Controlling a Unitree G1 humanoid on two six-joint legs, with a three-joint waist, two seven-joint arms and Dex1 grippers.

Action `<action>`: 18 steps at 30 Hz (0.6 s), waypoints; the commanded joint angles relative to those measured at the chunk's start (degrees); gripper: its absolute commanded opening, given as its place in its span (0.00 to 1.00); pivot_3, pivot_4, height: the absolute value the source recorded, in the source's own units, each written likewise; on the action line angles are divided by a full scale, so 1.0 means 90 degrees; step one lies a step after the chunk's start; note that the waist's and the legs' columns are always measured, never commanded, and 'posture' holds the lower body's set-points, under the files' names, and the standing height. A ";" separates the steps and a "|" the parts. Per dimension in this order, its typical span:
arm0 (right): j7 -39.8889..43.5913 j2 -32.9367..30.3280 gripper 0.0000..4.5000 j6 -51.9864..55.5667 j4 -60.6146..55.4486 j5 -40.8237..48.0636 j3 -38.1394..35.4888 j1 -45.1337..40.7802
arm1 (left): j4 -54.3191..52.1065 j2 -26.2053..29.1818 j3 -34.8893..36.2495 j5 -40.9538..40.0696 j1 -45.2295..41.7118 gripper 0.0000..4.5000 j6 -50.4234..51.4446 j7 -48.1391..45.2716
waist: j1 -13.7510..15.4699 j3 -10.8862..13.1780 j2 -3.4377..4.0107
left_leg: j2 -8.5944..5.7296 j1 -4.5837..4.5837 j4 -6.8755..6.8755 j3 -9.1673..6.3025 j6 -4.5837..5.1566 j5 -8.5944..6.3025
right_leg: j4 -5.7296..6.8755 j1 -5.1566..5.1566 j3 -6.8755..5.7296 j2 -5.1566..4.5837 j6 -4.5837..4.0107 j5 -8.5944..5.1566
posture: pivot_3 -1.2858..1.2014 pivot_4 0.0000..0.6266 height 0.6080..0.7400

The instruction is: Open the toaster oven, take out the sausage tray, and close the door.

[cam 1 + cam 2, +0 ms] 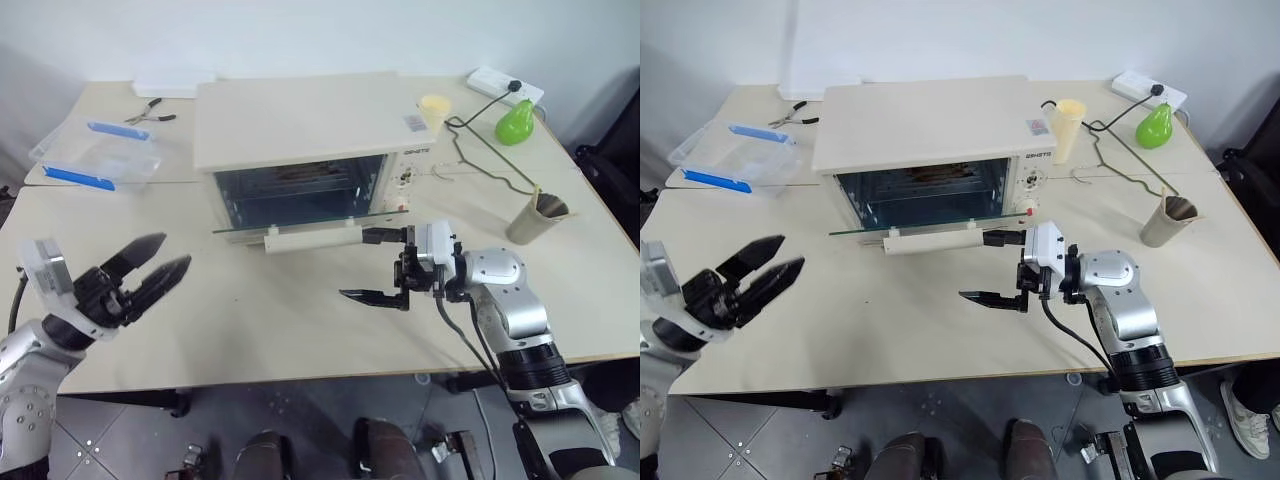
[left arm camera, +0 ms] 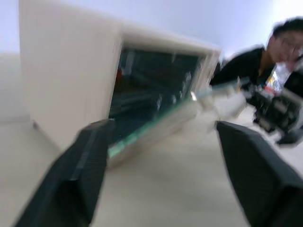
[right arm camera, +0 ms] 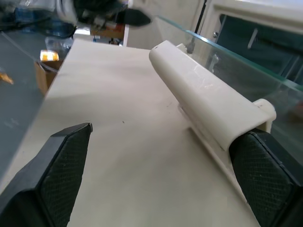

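Cream-white toaster oven (image 1: 310,130) sat center frame on the surface, glass door (image 1: 310,222) dropped partway, bar handle (image 1: 312,238) frontmost. Right gripper (image 1: 378,265) jaws spread wide, one finger at the handle's end, holding nothing; left gripper (image 1: 158,267) jaws parted, empty.

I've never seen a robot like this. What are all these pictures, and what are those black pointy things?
It is a robot with two arms. Two pictures come from cameras in its head, looking down at a table. The other two come from cameras on its wrists. The black pointy things are its jaws, which work like pinching fingers. The left gripper is open and holds nothing. The right gripper is open too, with one finger by the end of the handle of the oven. The glass door is folded partway down. Also on the table: a clear box, pliers, a green pear and two cups.
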 commanded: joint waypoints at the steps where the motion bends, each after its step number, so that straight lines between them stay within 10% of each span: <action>1: 0.0036 0.0048 1.00 -0.0477 -0.0115 0.0038 -0.0098 -0.0135 | 0.0374 0.0001 -0.0299 0.0325 -0.0517 0.52 -0.0235 -0.0011 | -0.0004 0.0000 0.0000 | -0.0002 0.0001 0.0001 -0.0001 0.0000 0.0000 | 0.0004 0.0000 0.0000 -0.0001 0.0000 0.0000 | 0.52 0.24 1.00; 8: 0.0033 0.0051 1.00 -0.0847 -0.0043 -0.0084 -0.0018 -0.0108 | 0.1222 -0.0133 -0.1174 0.0899 -0.1695 0.02 -0.0463 -0.0333 | -0.0018 0.0000 0.0000 | -0.0005 -0.0002 -0.0001 0.0000 0.0000 0.0000 | 0.0006 -0.0005 -0.0012 -0.0002 0.0000 0.0000 | 0.52 0.24 1.00; 18: -0.0213 -0.0269 1.00 -0.0908 -0.0274 -0.0235 -0.0190 0.0486 | 0.1494 -0.0468 -0.2125 0.1509 -0.2000 0.01 -0.0623 -0.0871 | 0.0002 0.0001 -0.0002 | -0.0007 -0.0002 0.0002 -0.0001 0.0000 0.0000 | 0.0010 -0.0003 -0.0017 -0.0004 0.0001 0.0000 | 0.52 0.24 1.00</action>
